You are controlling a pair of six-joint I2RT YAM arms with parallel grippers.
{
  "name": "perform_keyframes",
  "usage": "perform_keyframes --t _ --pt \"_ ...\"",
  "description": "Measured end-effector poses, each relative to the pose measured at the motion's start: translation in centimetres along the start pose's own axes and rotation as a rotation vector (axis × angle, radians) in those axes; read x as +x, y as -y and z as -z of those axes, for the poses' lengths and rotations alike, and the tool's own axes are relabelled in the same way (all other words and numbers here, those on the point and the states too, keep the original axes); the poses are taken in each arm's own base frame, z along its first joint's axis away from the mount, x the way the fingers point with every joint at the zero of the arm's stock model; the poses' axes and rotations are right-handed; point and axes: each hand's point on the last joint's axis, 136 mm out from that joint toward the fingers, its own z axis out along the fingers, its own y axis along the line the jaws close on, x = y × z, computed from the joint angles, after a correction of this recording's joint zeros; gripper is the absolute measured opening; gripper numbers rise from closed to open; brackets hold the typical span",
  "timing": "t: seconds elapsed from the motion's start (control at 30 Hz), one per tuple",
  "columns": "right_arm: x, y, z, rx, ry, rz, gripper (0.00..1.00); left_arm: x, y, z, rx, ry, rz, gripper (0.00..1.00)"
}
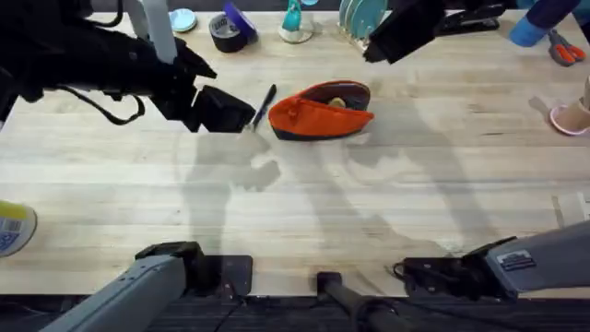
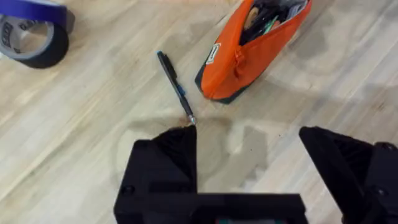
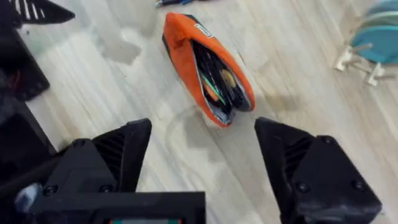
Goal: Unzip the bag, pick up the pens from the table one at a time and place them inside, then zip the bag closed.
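Orange pencil pouch (image 1: pixel 323 112) lies unzipped mid-table (image 1: pixel 277 212), one pen (image 2: pixel 175 86) just beside its end. Left end effector (image 2: pixel 249 155) hovers wide open, empty, near the tip; descending off-centre could roll the pen away

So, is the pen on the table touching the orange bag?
Apart. In the left wrist view the pen lies on the table beside the bag, and a strip of bare wood shows between them along the pen's whole length.
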Motion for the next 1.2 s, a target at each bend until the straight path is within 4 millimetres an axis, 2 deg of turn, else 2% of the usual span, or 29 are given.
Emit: perform_keyframes --t 0.13,0.23,0.43,0.63,0.73,0.93,1.2 --pt "0.6 0.4 1.5 0.039 0.03 -0.05 0.996 0.3 0.0 0.0 -0.005 -0.016 0.016 0.993" --pt "1.5 0.8 1.8 0.062 0.042 -0.079 0.996 0.4 -0.1 0.0 -0.009 -0.02 0.03 0.993" --pt "4.6 0.5 0.7 0.076 0.037 -0.122 0.996 0.6 -0.3 0.0 -0.021 -0.03 0.042 0.993" --pt "7.9 -1.3 -0.7 0.057 0.004 -0.146 0.996 1.0 -0.8 0.0 -0.052 -0.056 0.046 0.992" --pt "9.0 -1.8 -1.3 0.043 -0.018 -0.156 0.995 1.3 -1.1 0.1 -0.072 -0.072 0.045 0.993" --pt "9.2 -1.8 -1.5 0.04 -0.022 -0.161 0.996 1.9 -2.2 0.2 -0.132 -0.11 0.039 0.993" --pt "9.2 -1.8 -1.6 0.04 -0.022 -0.161 0.996 0.8 -3.7 0.1 -0.181 -0.073 0.005 0.993"
